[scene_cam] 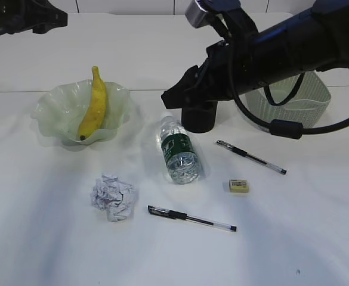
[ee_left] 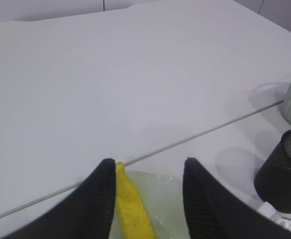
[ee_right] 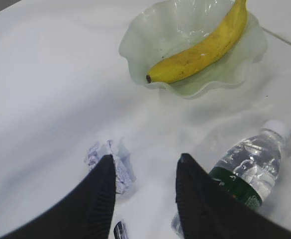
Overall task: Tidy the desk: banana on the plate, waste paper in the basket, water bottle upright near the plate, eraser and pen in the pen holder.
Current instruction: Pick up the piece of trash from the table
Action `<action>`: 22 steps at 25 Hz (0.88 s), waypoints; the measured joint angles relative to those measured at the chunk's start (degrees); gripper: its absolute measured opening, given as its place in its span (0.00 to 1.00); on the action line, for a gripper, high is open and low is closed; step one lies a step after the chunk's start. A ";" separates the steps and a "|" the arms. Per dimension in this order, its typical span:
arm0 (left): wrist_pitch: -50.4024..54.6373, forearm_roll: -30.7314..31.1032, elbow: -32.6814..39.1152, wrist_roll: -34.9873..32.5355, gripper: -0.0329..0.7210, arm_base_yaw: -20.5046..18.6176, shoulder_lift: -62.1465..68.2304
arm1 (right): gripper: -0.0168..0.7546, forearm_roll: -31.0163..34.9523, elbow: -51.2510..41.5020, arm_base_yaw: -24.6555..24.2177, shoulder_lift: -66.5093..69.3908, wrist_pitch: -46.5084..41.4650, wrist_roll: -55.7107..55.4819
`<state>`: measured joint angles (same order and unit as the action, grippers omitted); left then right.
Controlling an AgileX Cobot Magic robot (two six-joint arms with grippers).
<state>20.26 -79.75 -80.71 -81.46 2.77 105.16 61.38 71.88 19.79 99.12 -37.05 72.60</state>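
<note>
The banana (scene_cam: 94, 107) is already laid in the plate (scene_cam: 52, 113), a pale green dish with a wavy rim, so that part of the task is judged done. All else is placed here relative to that plate. The water bottle (scene_cam: 178, 150) is seen on its side just right of the plate, cap end away from the camera; since it must stand upright near the plate, a lift and a turn are judged to be what it needs. The waste paper (scene_cam: 113, 197) is crumpled in front of the plate, towards the camera. One pen (scene_cam: 191, 218) lies in front of and right of the plate, beyond the paper; a second pen (scene_cam: 250, 157) and the eraser (scene_cam: 238, 186) are farther right, past the bottle. The pen holder (scene_cam: 198, 117), a black mesh cup, stands right of the plate behind the bottle, and the basket (scene_cam: 299, 98) is well apart at the far right, partly hidden by the arm.

The right gripper (ee_right: 144, 199) is held open and empty, raised above the table between paper and bottle, in front of the plate; either could be meant as its target. The left gripper (ee_left: 147, 199) is likewise parted with nothing gripped, poised over the plate's rear edge
</note>
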 joint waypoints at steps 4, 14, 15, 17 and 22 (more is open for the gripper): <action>1.31 4.40 0.00 2.75 0.46 0.00 -1.95 | 0.42 -1.16 0.00 0.13 0.00 -2.58 -0.45; 4.53 13.16 0.00 7.91 0.46 0.00 -6.89 | 0.42 -12.81 0.00 8.51 0.00 -3.92 -3.54; 4.78 13.68 0.00 8.22 0.46 0.00 -7.36 | 0.42 -13.05 0.00 8.60 0.00 -3.92 -3.82; 5.47 14.65 0.00 9.02 0.46 0.00 -8.35 | 0.42 -13.29 0.00 8.73 0.00 -3.81 -4.05; 7.51 16.17 0.00 10.95 0.46 0.00 -9.98 | 0.42 -14.75 0.00 8.73 0.11 -3.34 -4.36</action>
<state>27.77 -63.58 -80.71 -70.51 2.77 95.18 46.63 71.88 28.52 99.23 -40.40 68.24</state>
